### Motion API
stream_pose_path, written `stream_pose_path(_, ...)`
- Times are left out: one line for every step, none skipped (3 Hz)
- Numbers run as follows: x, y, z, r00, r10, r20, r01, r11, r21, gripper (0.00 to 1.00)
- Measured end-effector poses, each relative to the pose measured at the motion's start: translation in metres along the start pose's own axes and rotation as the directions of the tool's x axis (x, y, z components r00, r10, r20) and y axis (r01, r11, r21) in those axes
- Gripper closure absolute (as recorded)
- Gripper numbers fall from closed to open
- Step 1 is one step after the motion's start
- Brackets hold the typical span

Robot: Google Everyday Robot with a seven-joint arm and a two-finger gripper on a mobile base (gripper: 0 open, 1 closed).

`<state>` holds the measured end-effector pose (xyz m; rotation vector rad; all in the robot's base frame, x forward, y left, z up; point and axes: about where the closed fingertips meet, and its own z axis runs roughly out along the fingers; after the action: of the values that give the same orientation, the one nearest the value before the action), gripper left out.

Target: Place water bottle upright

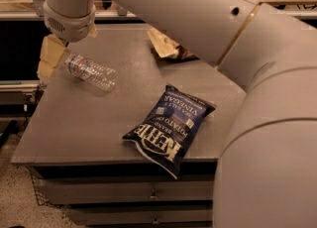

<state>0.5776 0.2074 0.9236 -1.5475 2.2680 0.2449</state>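
The water bottle (pixel 92 71) is a small clear ribbed bottle lying on its side at the back left of the grey table (pixel 84 128). Its cap end points toward the table's left edge. My gripper (pixel 50 57) hangs below the white wrist, just left of the bottle's cap end, at the table's left edge. It holds nothing that I can see. I cannot tell whether it touches the bottle.
A dark blue Kettle chip bag (pixel 170 128) lies flat near the table's front middle. A brown chip bag (pixel 167 48) lies at the back, mostly hidden by my arm (pixel 208 19), which spans the top and right of the view. Drawers sit under the tabletop.
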Motion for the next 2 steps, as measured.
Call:
stream_pose_path(-0.018, -0.009, 0.029, 1.0, -0.003, -0.005, 0.003, 0.9999, 0.014, 0.0)
stream_pose_path(-0.024, -0.032, 0.061, 0.999, 0.028, -0.043, -0.028, 0.9994, 0.022, 0.0)
